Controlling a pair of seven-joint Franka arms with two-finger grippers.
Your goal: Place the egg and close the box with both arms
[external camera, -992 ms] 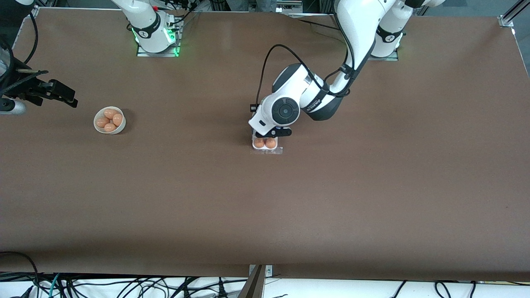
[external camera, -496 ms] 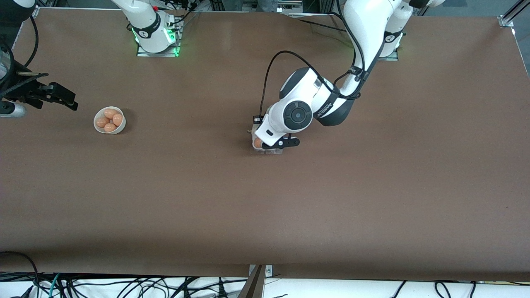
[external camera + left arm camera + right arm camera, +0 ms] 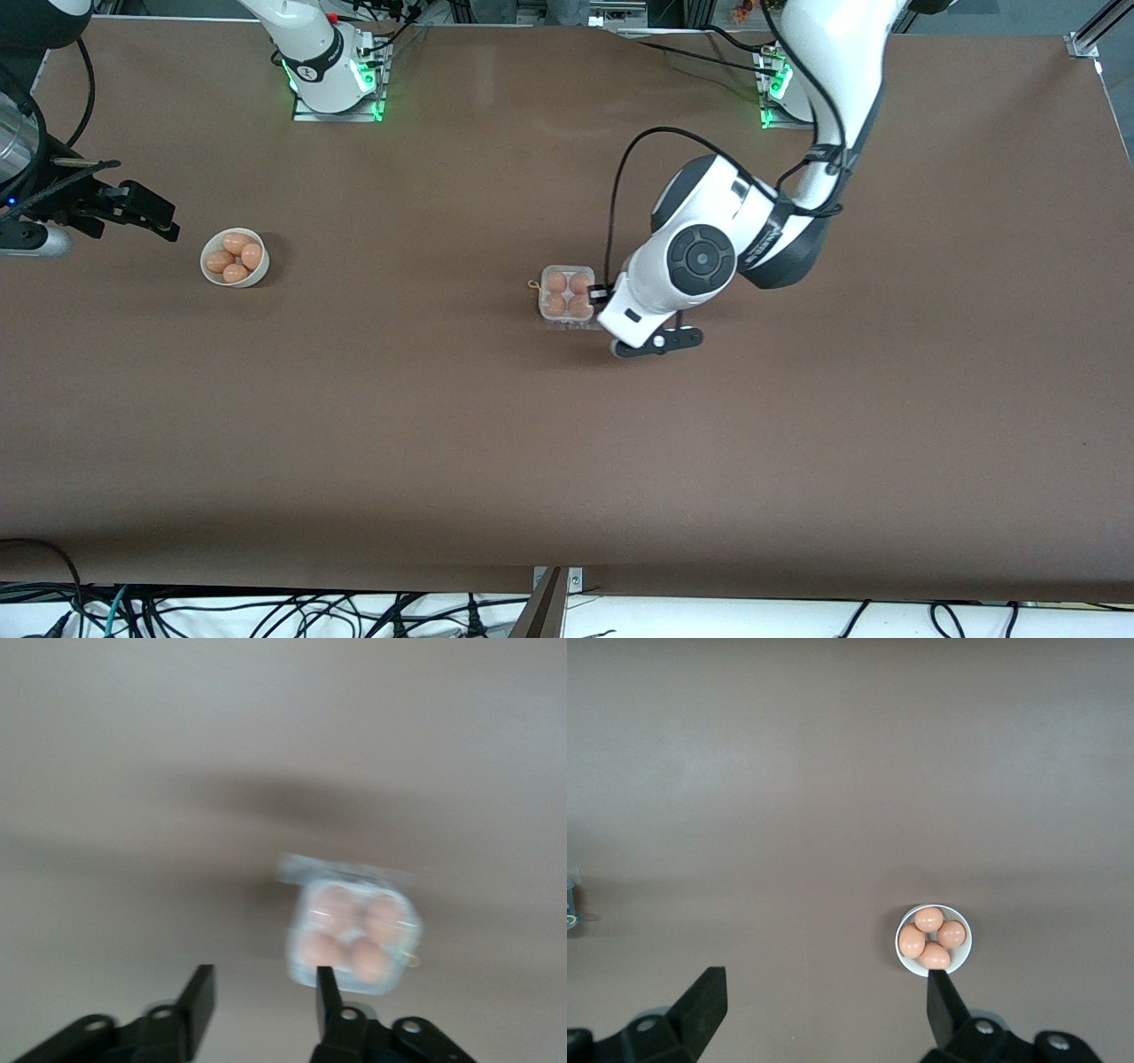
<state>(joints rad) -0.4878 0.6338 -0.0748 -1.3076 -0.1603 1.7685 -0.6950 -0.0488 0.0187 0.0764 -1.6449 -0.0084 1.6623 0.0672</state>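
Note:
The box (image 3: 567, 296) is a small clear carton in the middle of the table with four brown eggs in its cells. It also shows in the left wrist view (image 3: 353, 936). Its clear lid seems to lie over the eggs; I cannot tell if it is latched. My left gripper (image 3: 660, 344) is open and empty, well above bare table beside the box, toward the left arm's end. In its wrist view (image 3: 264, 974) one fingertip (image 3: 324, 985) is at the box's edge. My right gripper (image 3: 146, 211) is open and empty, waiting in the air near the white bowl (image 3: 234, 257).
The white bowl holds several brown eggs and also shows in the right wrist view (image 3: 934, 941), by one finger of the right gripper (image 3: 826, 979). A small yellowish loop (image 3: 532, 284) lies against the box. The brown table (image 3: 567, 461) stretches wide toward the front camera.
My left arm has swung off the box toward its own end of the table, uncovering all four eggs. The right gripper has barely shifted.

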